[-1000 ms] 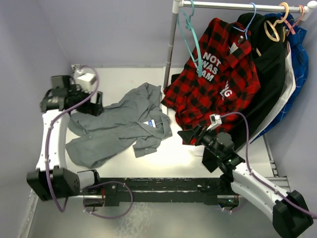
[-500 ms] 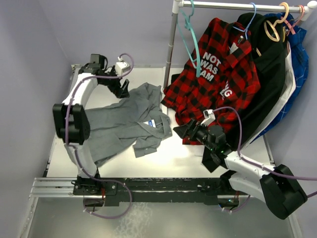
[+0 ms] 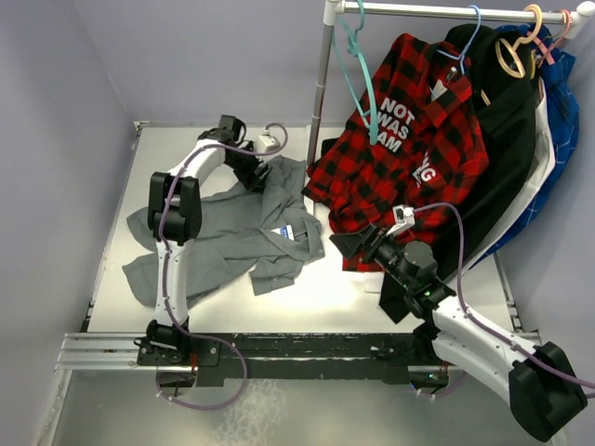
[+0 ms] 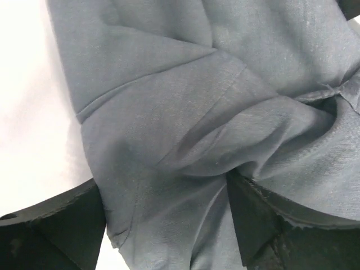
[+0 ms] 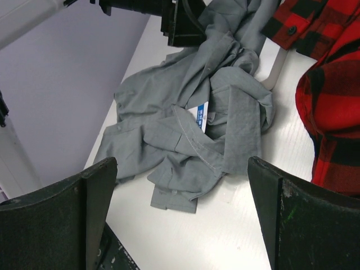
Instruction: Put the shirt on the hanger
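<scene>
On the table (image 3: 316, 297), the shirt (image 3: 223, 237) lay crumpled, unhung; the hanger (image 3: 354, 58) hung bare on the rail (image 3: 446, 9). My left gripper (image 3: 257, 175) stood spread wide over its far edge, right gripper (image 3: 346, 243) spread, empty. All steps remained.
</scene>
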Controlling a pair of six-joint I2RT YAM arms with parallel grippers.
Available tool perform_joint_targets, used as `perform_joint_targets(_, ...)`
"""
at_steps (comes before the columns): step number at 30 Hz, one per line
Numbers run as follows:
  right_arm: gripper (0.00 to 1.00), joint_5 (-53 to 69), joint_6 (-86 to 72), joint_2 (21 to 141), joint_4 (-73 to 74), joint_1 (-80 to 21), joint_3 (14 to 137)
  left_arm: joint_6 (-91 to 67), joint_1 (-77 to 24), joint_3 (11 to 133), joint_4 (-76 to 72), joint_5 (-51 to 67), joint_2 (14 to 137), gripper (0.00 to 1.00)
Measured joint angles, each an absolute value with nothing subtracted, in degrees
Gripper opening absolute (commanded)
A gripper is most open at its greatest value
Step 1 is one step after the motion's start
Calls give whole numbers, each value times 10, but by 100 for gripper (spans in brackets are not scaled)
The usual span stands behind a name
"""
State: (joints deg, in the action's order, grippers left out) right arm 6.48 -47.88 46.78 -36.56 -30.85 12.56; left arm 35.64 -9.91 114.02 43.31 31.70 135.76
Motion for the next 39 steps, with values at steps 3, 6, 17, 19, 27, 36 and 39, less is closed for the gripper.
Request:
perform_joint_targets(3,93,60,-479,457,-355,-309,116,355,-124,1140,428,301,1358,0)
perform_joint_targets(6,72,56,-476,457,-349,-309,111,360,-135,1125,419,291,1353,0)
perform_joint_targets(17,54,36,-397,644,-345,-347,170,346,-45,774,339,277,1088,0)
perform_joint_targets(19,60,20,-371,691,-332,-373,218,336,-11,708,328,276,1014,0)
perform_joint_targets(27,66,-30,-287,837,-318,-440,378,302,-5,578,301,260,857,0)
perform_joint_targets(36,62,-43,-259,943,-305,-443,409,290,22,533,324,224,736,0)
perform_joint_targets(39,53,-43,-258,959,-303,-447,411,290,22,534,335,218,680,0)
